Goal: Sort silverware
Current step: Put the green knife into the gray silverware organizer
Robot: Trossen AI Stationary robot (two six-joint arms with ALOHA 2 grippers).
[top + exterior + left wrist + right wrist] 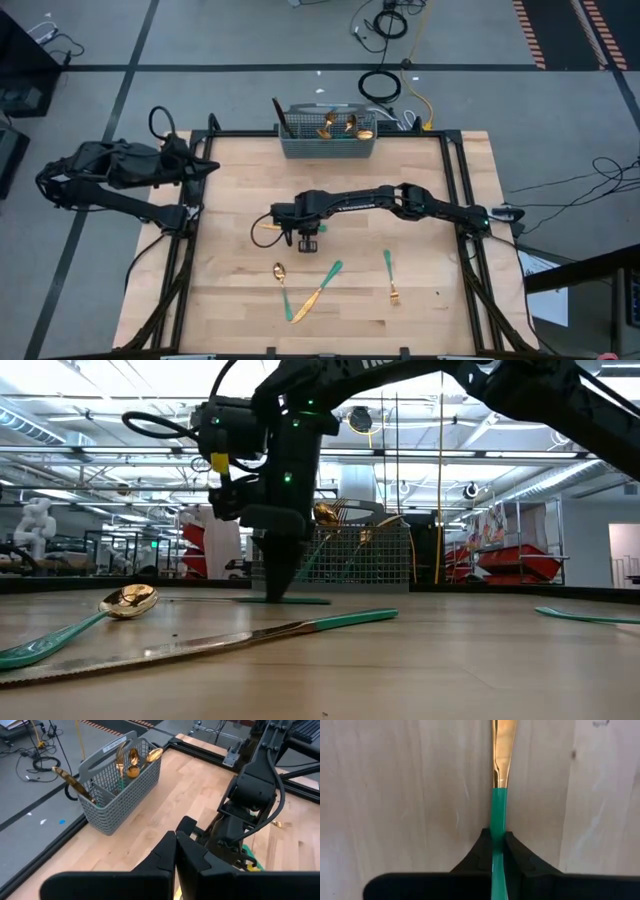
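My right gripper (308, 238) reaches to the table's middle and is shut on a piece of silverware (498, 805) with a teal handle and a gold neck (504, 750); its head lies outside the wrist view. Three more pieces lie flat nearer the near edge: a spoon (281, 283), a knife (318, 290) and a fork (391, 275). Several gold-headed pieces stand in the grey mesh basket (328, 143) at the far edge. My left gripper (175, 851) waits shut, folded back over the table's left edge (207, 166). My right gripper pinches the teal handle (498, 822) between its two fingers, a little way back from the gold neck. The fingers (278, 585) come from above, pointing down, and lie across the handle. The piece stays level, with its handle (305, 600) on the table.
The basket (120, 795) stands at the middle of the far edge, beyond the right arm. The spoon (125, 602), knife (250, 640) and fork (590, 617) lie between the right gripper and the near edge. Black frame rails border the wooden top. Bare wood shows left and right.
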